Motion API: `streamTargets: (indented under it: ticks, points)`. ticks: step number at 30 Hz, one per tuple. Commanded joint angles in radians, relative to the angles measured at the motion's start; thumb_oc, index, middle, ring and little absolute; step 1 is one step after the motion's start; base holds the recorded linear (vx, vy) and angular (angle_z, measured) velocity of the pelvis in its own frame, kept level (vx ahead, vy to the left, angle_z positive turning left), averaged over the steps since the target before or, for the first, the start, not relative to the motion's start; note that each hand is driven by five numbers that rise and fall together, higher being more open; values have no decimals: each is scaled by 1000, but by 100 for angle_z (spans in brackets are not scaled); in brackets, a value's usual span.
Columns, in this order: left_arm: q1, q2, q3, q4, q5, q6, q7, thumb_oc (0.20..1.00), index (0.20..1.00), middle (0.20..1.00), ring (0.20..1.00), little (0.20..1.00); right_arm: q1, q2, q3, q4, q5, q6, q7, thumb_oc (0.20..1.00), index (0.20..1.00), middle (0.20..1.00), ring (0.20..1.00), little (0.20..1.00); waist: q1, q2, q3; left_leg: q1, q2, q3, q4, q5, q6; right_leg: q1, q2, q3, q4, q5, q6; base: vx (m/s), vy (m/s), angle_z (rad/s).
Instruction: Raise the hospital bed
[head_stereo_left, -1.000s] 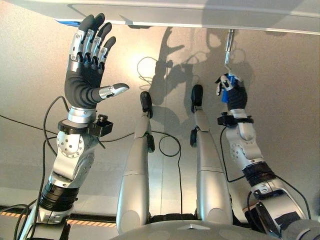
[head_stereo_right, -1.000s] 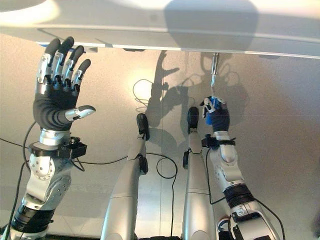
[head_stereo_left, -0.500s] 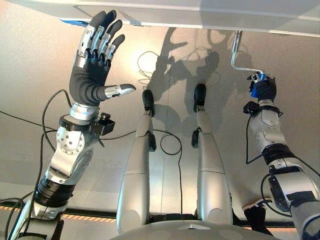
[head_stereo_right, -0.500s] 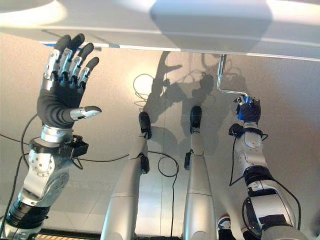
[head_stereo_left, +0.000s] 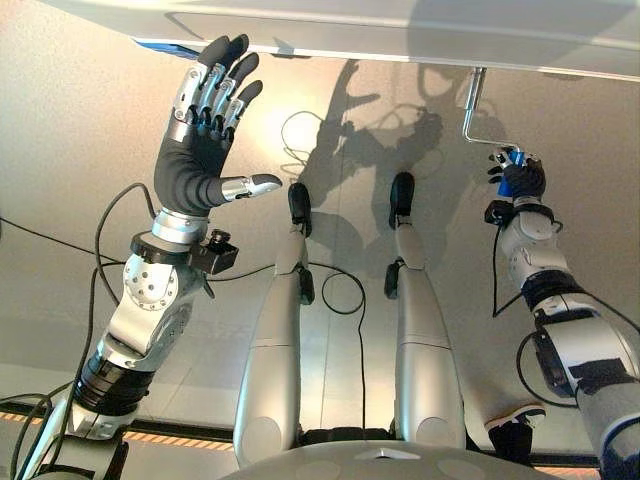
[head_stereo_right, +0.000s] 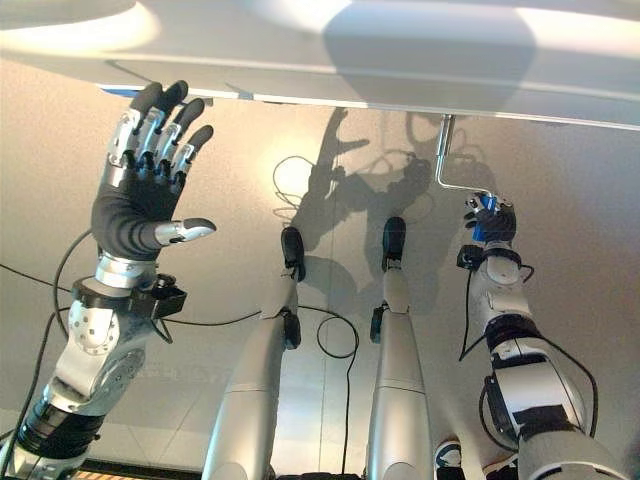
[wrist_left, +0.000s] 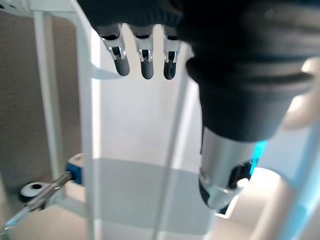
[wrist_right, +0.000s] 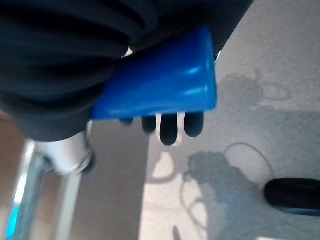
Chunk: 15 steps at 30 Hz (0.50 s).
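Blue plastic grip (wrist_right: 155, 82) of the metal crank (head_stereo_left: 472, 115), in the right hand (head_stereo_left: 520, 178), fingers loosening off it; crank shaft runs up into the underside of the hospital bed (head_stereo_left: 420, 30) frame, just beside the hand. Grip offset from the shaft, so held there for turning leverage, now being let go. Left hand (head_stereo_left: 200, 140) raised near the bed edge, fingers straight and spread, holding nothing, apparently idle. No legible writing or labels.
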Motion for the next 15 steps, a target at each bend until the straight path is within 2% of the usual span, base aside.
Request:
streamTargets:
  ticks: [1, 3, 4, 5, 6, 8, 9, 10, 11, 12, 15]
  points:
    - [38, -18, -10, 50, 114, 7, 9, 1000, 1000, 1000, 1000, 1000, 46, -122, 10, 109, 1, 55, -42, 1000, 1000, 1000, 1000, 1000, -7, 57, -8, 65, 28, -38, 3, -58, -61, 46, 46, -76, 95, -138, 41, -11, 7, -3]
    - [52, -44, -36, 153, 113, 20, 1, 1000, 1000, 1000, 1000, 1000, 70, -88, 13, 93, -13, 59, -42, 1000, 1000, 1000, 1000, 1000, -12, 51, -8, 88, 29, -39, -6, -52, -61, 70, 45, -81, 90, -137, 42, -8, -5, -4]
    - [58, -76, -66, 298, 143, 41, 0, 1000, 1000, 1000, 1000, 1000, 97, -53, 16, 89, -33, 63, -44, 1000, 1000, 1000, 1000, 1000, -16, 45, -8, 116, 31, -42, -15, -47, -60, 102, 44, -85, 83, -135, 45, -4, -14, -3]
    - [56, -77, -69, 301, 144, 39, 0, 1000, 1000, 1000, 1000, 1000, 98, -53, 15, 88, -33, 64, -44, 1000, 1000, 1000, 1000, 1000, -16, 46, -8, 118, 30, -42, -16, -47, -60, 104, 44, -86, 82, -135, 45, -14, -18, -4]
    - [52, -104, -96, 443, 183, 57, -3, 1000, 1000, 1000, 1000, 1000, 134, -24, 5, 88, -50, 70, -44, 1000, 1000, 1000, 1000, 1000, -20, 43, -8, 164, 29, -46, -28, -43, -59, 151, 42, -92, 74, -135, 47, -19, -7, -4]
    - [53, -112, -112, 500, 218, 63, -6, 1000, 1000, 1000, 1000, 1000, 157, -10, 2, 86, -62, 72, -42, 1000, 1000, 1000, 1000, 1000, -21, 42, -8, 191, 28, -46, -36, -41, -59, 181, 42, -94, 67, -135, 49, -10, -4, -2]
    - [53, -135, -123, 638, 261, 81, -8, 1000, 1000, 1000, 1000, 1000, 207, 18, -2, 84, -86, 77, -39, 1000, 1000, 1000, 1000, 1000, -27, 35, -8, 250, 30, -47, -50, -40, -59, 243, 39, -101, 56, -134, 51, 0, 0, 0]
    - [51, -135, -123, 640, 261, 80, -8, 1000, 1000, 1000, 1000, 1000, 206, 18, -3, 83, -87, 78, -39, 1000, 1000, 1000, 1000, 1000, -27, 35, -8, 247, 30, -47, -51, -35, -59, 241, 40, -101, 52, -128, 51, 0, 0, 0]
    - [47, -152, -141, 765, 332, 93, 0, 1000, 1000, 1000, 1000, 1000, 252, 39, -10, 74, -103, 79, -36, 1000, 1000, 1000, 1000, 1000, -34, 28, -8, 308, 33, -49, -62, -37, -59, 301, 40, -108, 42, -129, 52, 0, 0, 0]
    - [46, -152, -141, 765, 332, 93, 0, 1000, 1000, 1000, 1000, 1000, 252, 39, -10, 74, -103, 79, -36, 1000, 1000, 1000, 1000, 1000, -34, 28, -8, 308, 33, -49, -62, -37, -59, 301, 40, -108, 42, -129, 52, 29, -9, 9]
    - [34, -233, -133, 1052, 424, 129, 7, 1000, 1000, 1000, 1000, 1000, 351, 92, -51, 96, -106, 79, -25, 1000, 1000, 1000, 1000, 1000, -45, 7, -17, 466, 39, -53, -93, -52, -60, 472, 45, -117, 3, -136, 54, 65, -6, 2]
